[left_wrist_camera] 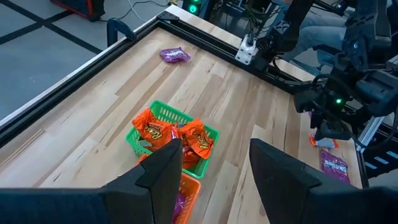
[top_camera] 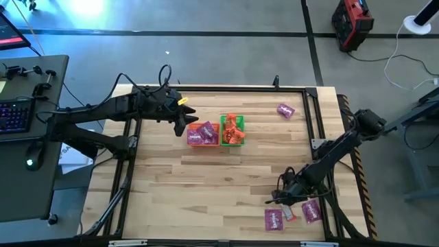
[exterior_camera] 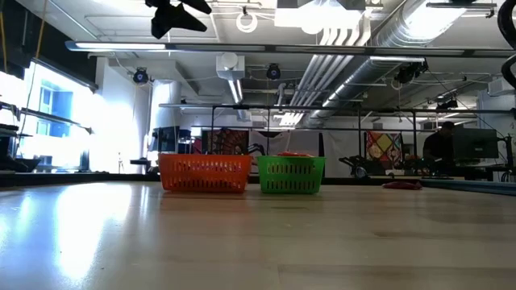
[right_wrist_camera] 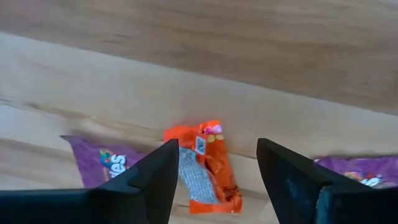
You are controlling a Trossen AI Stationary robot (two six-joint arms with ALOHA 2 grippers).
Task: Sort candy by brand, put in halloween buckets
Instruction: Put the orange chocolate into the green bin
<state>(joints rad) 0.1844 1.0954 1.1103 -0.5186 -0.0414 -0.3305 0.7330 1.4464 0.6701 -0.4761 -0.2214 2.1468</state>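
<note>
Down low, right claw point(right_wrist_camera: 214, 171) gapes over an orange-red packet point(right_wrist_camera: 204, 168).

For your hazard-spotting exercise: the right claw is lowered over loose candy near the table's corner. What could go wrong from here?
1. The open right claw straddles an orange packet flanked by purple packets; it might catch one too.
2. The green bucket looks heaped, so another packet could slide off.

- table point(top_camera: 226, 171): pale wood planks, smooth, with a slight sheen
- orange bucket point(exterior_camera: 205, 173) and green bucket point(exterior_camera: 291, 175): slotted plastic
- candy packet point(right_wrist_camera: 204, 168): glossy orange foil, crinkled
- purple packet point(left_wrist_camera: 174, 55): shiny wrapper
- table frame point(top_camera: 312, 116): dark matt metal
</note>
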